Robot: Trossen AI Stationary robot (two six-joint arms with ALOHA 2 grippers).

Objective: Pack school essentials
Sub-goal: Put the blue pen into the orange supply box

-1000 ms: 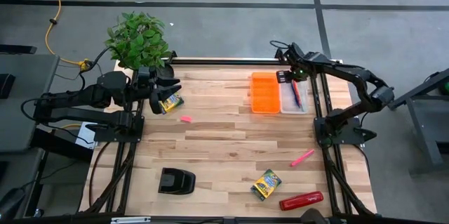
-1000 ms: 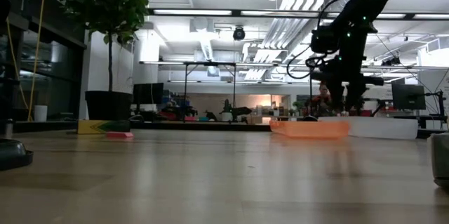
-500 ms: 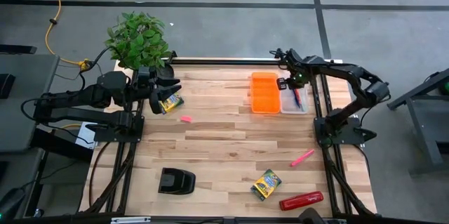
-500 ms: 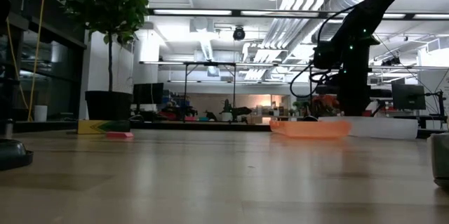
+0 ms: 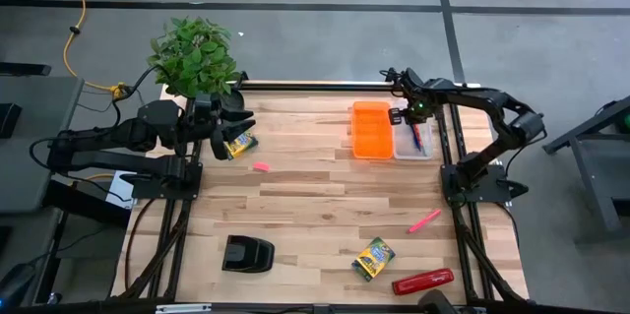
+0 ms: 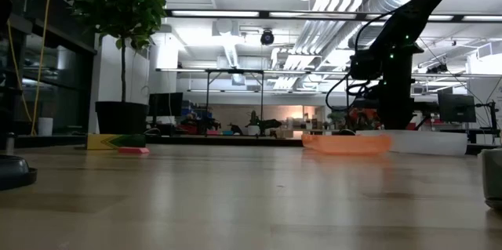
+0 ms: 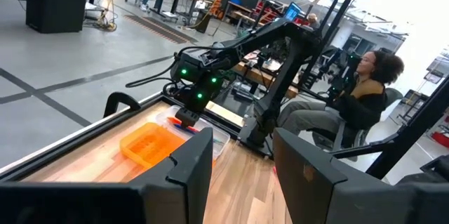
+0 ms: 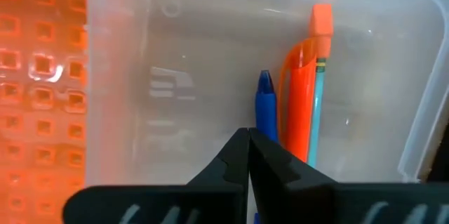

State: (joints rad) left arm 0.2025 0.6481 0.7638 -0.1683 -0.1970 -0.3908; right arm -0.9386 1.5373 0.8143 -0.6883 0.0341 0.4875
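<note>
My right gripper [image 8: 249, 155] is shut and hangs over the clear bin [image 5: 406, 147] at the far right. A blue pen [image 8: 265, 104], an orange pen [image 8: 300, 104] and a teal pencil [image 8: 321, 76] lie in that bin. I cannot tell whether the fingertips touch the blue pen. My left gripper [image 5: 239, 125] waits open at the far left, just beside a crayon box [image 5: 239, 145] lying on the table. A second crayon box [image 5: 374, 258], a pink pen [image 5: 424, 220] and a pink eraser [image 5: 260, 166] lie loose on the wood.
An orange tray [image 5: 371, 129] sits against the clear bin's left side. A red stapler [image 5: 423, 281] and a black blocky object [image 5: 246, 253] lie near the front edge. A potted plant [image 5: 195, 55] stands at the far left corner. A person [image 7: 351, 104] sits beyond the right side.
My right gripper has come down over the clear bin and shut, with nothing between its fingers. The left arm and the loose things on the table have kept still.
</note>
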